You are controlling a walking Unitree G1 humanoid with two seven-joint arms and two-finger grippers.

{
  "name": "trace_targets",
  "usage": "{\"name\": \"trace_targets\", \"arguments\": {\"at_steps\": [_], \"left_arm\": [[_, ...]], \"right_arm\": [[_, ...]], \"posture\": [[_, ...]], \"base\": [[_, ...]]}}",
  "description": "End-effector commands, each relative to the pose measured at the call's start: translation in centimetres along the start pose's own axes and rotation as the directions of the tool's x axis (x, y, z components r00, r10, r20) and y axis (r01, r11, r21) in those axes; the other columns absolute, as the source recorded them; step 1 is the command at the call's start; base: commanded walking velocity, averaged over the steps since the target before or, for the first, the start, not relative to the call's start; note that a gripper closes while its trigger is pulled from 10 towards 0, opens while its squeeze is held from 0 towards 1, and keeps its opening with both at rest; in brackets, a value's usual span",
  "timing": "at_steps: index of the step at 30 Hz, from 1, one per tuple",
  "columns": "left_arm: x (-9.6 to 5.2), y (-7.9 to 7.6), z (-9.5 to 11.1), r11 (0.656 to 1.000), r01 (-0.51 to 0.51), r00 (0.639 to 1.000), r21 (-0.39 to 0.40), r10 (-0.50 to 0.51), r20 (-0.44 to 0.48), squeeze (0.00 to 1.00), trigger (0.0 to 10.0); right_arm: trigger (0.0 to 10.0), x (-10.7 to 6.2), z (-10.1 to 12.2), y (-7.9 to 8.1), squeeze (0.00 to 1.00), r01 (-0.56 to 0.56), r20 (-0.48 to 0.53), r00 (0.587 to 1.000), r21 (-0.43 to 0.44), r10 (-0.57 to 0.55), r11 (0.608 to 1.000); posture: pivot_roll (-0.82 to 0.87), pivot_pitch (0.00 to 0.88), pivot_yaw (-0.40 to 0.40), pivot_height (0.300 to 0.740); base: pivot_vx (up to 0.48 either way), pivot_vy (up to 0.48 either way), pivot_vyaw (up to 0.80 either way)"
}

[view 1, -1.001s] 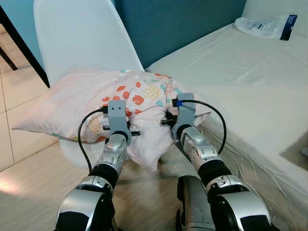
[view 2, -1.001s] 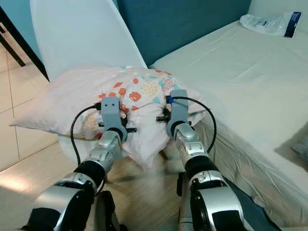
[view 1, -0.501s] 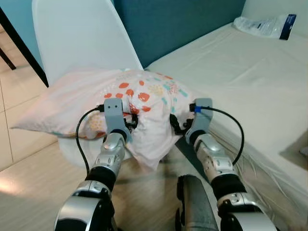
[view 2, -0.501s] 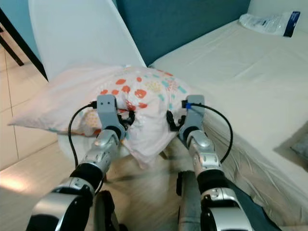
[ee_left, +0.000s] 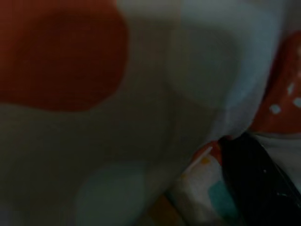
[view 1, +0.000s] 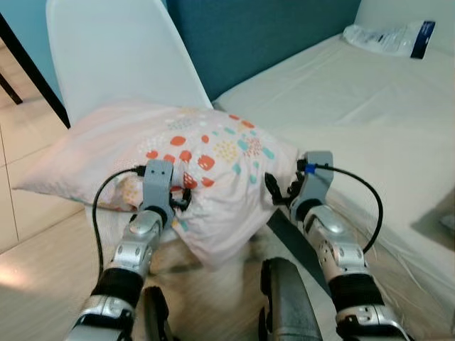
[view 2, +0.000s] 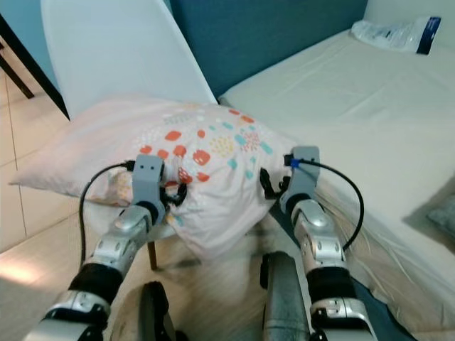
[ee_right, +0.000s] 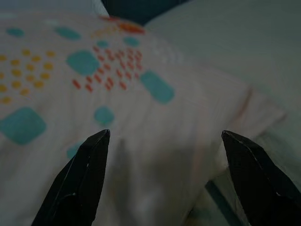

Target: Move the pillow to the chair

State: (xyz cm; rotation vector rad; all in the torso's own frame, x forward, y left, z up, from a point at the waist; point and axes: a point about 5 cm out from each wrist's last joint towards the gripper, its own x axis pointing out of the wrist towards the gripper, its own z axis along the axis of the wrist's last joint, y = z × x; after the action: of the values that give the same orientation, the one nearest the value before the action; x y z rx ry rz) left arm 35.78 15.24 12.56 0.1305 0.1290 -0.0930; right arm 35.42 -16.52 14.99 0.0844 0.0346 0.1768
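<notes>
One pillow [view 1: 206,177] on one chair [view 1: 114,50]; left tool [view 1: 181,201] spread open against it, right tool [ee_right: 164,183] spread apart.

A wide bed with a pale cream fitted sheet [view 1: 370,106] stretches away beyond and to the right of the right fingers, its near edge just beside them. A crinkled clear plastic package with a dark blue label [view 1: 387,37] lies at its far corner, well apart from both fingers. A dark teal wall [view 1: 263,32] rises behind. Pale floor tiles [view 1: 18,185] spread left of the left fingers, crossed by a black slanted furniture leg [view 1: 32,67].
</notes>
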Motion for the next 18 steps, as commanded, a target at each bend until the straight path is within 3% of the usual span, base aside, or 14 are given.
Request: {"name": "trace_targets", "arguments": {"at_steps": [1,2,3,4,5,7,8,10,11,12,13,14,15,18], "left_arm": [[-0.5,2.0,0.3,0.998,-0.058,0.998,0.012,0.058,-0.009,1.00,10.0],[-0.7,1.9,0.5,0.998,-0.052,0.999,-0.021,0.051,-0.010,1.00,10.0],[-0.7,1.5,0.7,0.995,-0.031,0.999,-0.096,0.030,-0.012,0.27,10.0],[-0.7,1.2,0.8,0.989,-0.015,1.000,-0.145,0.013,-0.012,0.27,10.0],[-0.7,0.9,0.9,0.981,0.008,1.000,-0.196,-0.012,-0.018,0.00,10.0],[-0.8,0.7,1.0,0.973,0.024,0.999,-0.228,-0.030,-0.022,0.00,10.0],[-0.8,0.4,1.0,0.958,0.047,0.998,-0.284,-0.060,-0.036,0.00,10.0],[-0.8,-0.2,0.9,0.872,0.096,0.988,-0.480,-0.143,-0.062,0.00,10.0],[-0.9,-0.4,0.8,0.811,0.102,0.982,-0.575,-0.175,-0.072,0.00,10.0],[-0.9,-0.4,0.6,0.776,0.102,0.976,-0.622,-0.198,-0.087,0.00,10.0],[-0.9,-0.4,0.6,0.776,0.102,0.976,-0.622,-0.198,-0.087,0.00,10.0],[-1.2,-0.4,0.3,0.771,0.103,0.971,-0.629,-0.215,-0.105,0.13,10.0],[-1.4,-0.3,0.0,0.773,0.096,0.969,-0.627,-0.216,-0.118,1.00,10.0],[-1.8,0.3,-0.2,0.798,0.076,0.968,-0.598,-0.202,-0.147,1.00,10.0]], "right_arm": [[10.0,-0.4,-0.5,0.0,1.00,0.000,-0.025,1.000,0.011,0.000,1.000],[10.0,-0.4,-0.5,0.0,1.00,0.000,-0.025,1.000,0.011,0.000,1.000],[10.0,-0.5,-0.4,0.1,1.00,-0.004,-0.023,1.000,0.012,0.004,1.000],[10.0,-0.5,-0.4,0.2,1.00,-0.006,-0.021,1.000,0.013,0.006,1.000],[10.0,-0.4,-0.3,0.4,1.00,-0.017,-0.017,1.000,0.016,0.017,1.000],[10.0,-0.4,-0.2,0.6,1.00,-0.025,-0.015,1.000,0.018,0.025,1.000],[10.0,-0.4,0.0,1.0,1.00,-0.043,-0.009,0.999,0.017,0.044,0.999],[10.0,-0.5,0.1,1.8,1.00,-0.080,-0.002,0.997,0.012,0.080,0.997],[10.0,-0.6,0.0,2.1,1.00,-0.090,-0.003,0.996,0.011,0.090,0.996],[10.0,-0.6,0.0,2.3,1.00,-0.095,-0.006,0.995,0.011,0.095,0.995],[10.0,-0.6,0.0,2.3,1.00,-0.095,-0.006,0.995,0.011,0.095,0.995],[10.0,-0.6,0.0,2.5,1.00,-0.097,-0.007,0.995,0.012,0.097,0.995],[10.0,-0.7,0.0,2.7,1.00,-0.098,-0.008,0.995,0.012,0.098,0.995],[10.0,-0.7,0.0,2.8,1.00,-0.098,-0.007,0.995,0.010,0.098,0.995]], "posture": [[-0.11,0.204,0.068,0.571],[-0.11,0.203,0.068,0.571],[-0.11,0.198,0.068,0.571],[-0.11,0.196,0.070,0.571],[-0.11,0.195,0.073,0.571],[-0.11,0.195,0.073,0.571],[-0.11,0.194,0.076,0.571],[-0.11,0.193,0.077,0.571],[-0.11,0.194,0.079,0.571],[-0.11,0.193,0.082,0.571],[-0.11,0.193,0.082,0.571],[-0.11,0.193,0.086,0.571],[-0.11,0.195,0.088,0.571],[-0.11,0.194,0.089,0.571]], "base": [[0.000,0.000,0.00],[0.000,0.000,0.00],[0.000,0.000,0.00],[0.000,0.000,0.00],[0.000,0.000,0.00],[0.000,0.000,0.00],[0.000,0.000,0.00],[0.000,0.000,0.00],[0.000,0.000,0.00],[0.000,0.000,0.00],[0.000,0.000,0.00],[0.000,0.000,0.00],[0.000,0.000,0.00],[0.000,0.000,0.00]]}}
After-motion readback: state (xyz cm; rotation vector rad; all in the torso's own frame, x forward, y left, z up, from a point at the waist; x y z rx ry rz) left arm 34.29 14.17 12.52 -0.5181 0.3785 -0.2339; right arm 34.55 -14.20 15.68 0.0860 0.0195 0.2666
